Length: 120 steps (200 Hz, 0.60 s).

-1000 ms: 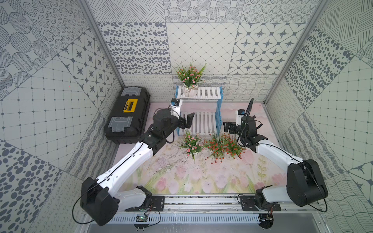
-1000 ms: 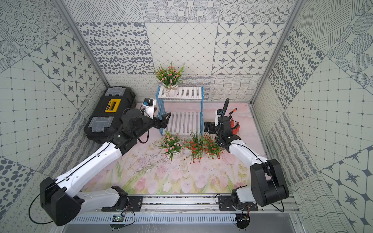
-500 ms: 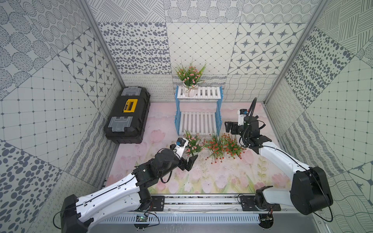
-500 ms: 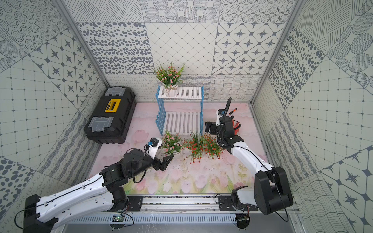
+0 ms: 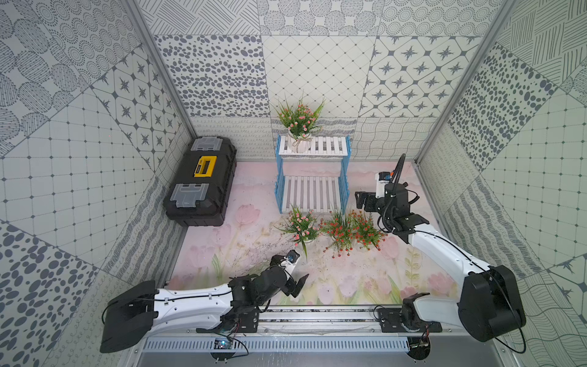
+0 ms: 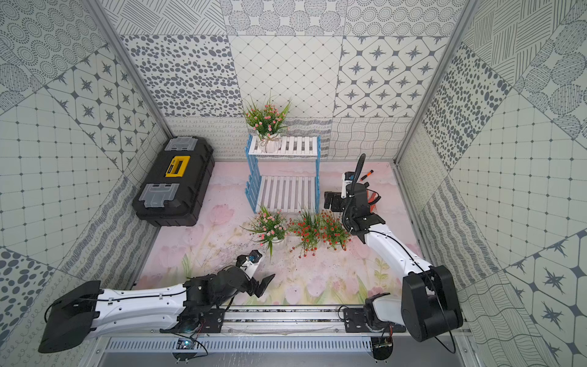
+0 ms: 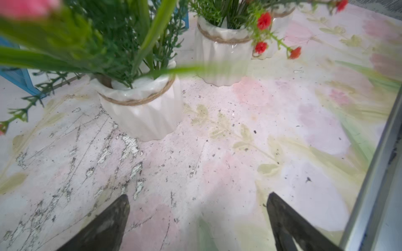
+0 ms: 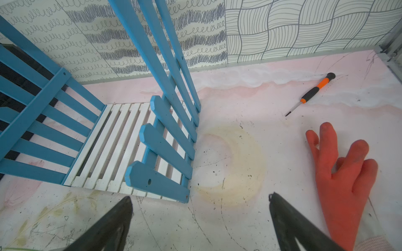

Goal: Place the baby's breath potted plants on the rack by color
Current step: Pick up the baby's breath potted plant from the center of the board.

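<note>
Four plants, all upright. One pink plant [image 5: 298, 119] stands atop the rack [image 5: 313, 144]. A second pink plant [image 5: 300, 224] is just ahead of the left gripper [image 7: 198, 195], whose jaws are spread and empty. Two red plants [image 5: 338, 230] [image 5: 365, 228] stand beside it. Right gripper [image 8: 200, 195] likewise released, facing the rack.

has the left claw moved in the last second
Yes. The left claw pulled back from the rack toward the front rail, now short of the pink plant.

pink blossom [image 7: 26, 6]: blurred, cut off | orange glove [image 8: 344, 184]: cuff cut off
</note>
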Each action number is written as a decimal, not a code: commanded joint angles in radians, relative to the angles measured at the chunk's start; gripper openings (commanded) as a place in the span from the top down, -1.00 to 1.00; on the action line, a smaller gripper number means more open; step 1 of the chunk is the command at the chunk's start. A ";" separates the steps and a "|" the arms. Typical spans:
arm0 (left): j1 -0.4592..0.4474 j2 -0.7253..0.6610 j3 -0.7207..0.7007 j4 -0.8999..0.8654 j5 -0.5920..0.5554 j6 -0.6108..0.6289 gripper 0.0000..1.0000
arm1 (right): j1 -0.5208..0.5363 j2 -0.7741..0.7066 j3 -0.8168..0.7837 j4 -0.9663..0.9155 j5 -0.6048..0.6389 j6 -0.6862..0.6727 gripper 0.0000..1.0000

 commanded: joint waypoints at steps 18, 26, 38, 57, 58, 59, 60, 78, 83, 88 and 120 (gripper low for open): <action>0.089 0.208 -0.069 0.540 0.019 0.063 -0.96 | 0.006 0.003 0.015 0.014 0.005 -0.007 -0.96; 0.110 0.259 -0.062 0.592 0.048 0.066 -0.96 | 0.006 0.004 0.015 0.014 0.005 -0.006 -0.96; 0.135 0.337 -0.053 0.696 0.087 0.069 -0.96 | 0.006 0.006 0.016 0.011 0.007 -0.009 -0.96; 0.142 0.442 -0.010 0.803 0.112 0.082 -0.96 | 0.007 0.007 0.015 0.006 0.013 -0.015 -0.96; 0.142 0.447 -0.006 0.808 0.113 0.083 -0.96 | 0.006 0.007 0.016 0.006 0.013 -0.016 -0.96; 0.142 0.452 -0.004 0.812 0.114 0.086 -0.96 | 0.007 0.006 0.017 0.005 0.013 -0.015 -0.97; 0.142 0.458 -0.002 0.817 0.115 0.088 -0.96 | 0.007 0.006 0.016 0.005 0.014 -0.015 -0.96; 0.142 0.541 0.009 0.910 0.125 0.107 -0.96 | 0.007 0.006 0.020 -0.002 0.017 -0.021 -0.96; 0.142 0.553 0.036 0.927 0.125 0.108 -0.96 | 0.007 0.006 0.021 -0.005 0.018 -0.021 -0.96; 0.142 0.561 0.039 0.935 0.127 0.108 -0.96 | 0.007 0.005 0.023 -0.009 0.022 -0.022 -0.96; 0.143 0.531 0.042 0.910 0.085 0.157 -0.96 | 0.007 0.001 0.020 -0.011 0.030 -0.029 -0.96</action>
